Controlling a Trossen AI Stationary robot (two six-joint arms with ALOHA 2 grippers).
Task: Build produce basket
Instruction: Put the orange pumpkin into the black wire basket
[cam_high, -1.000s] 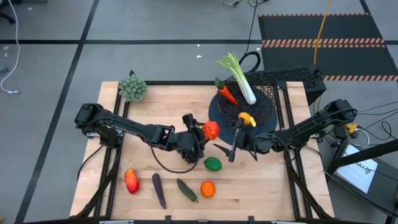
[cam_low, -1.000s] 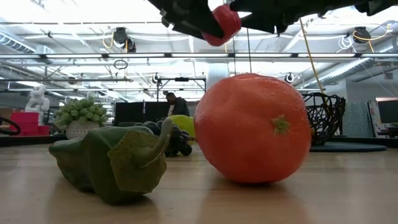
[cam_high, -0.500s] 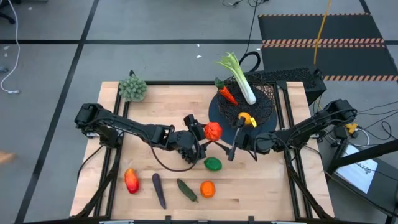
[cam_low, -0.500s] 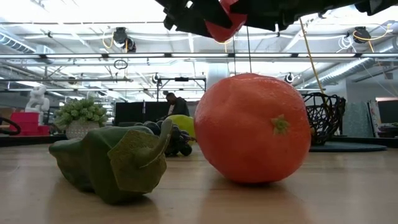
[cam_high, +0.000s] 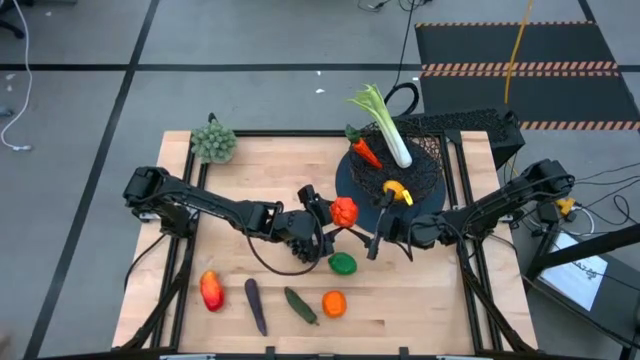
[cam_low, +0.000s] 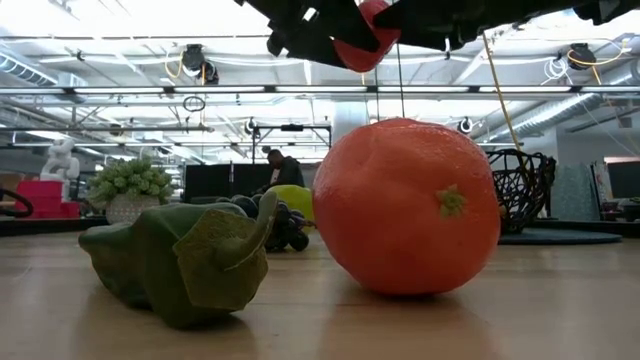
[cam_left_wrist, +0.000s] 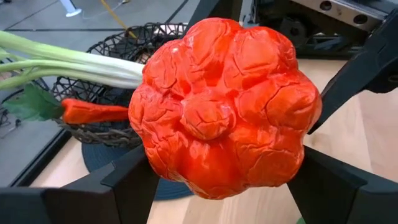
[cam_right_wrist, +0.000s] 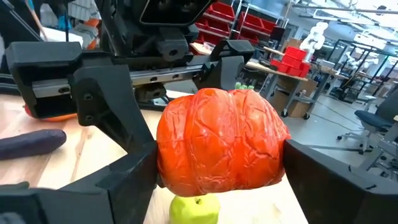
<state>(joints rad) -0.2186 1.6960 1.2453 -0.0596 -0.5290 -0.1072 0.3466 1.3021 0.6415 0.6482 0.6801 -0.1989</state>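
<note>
Both grippers are meeting above the middle of the bench: the left gripper (cam_high: 328, 213) is clamping the red tomato (cam_high: 344, 210), and the right gripper (cam_high: 362, 232) is standing with its fingers on both sides of the same tomato. Farther back, the basket (cam_high: 425, 170) near the far right corner is carrying the leek (cam_high: 388, 128) and carrot (cam_high: 366, 152).
</note>
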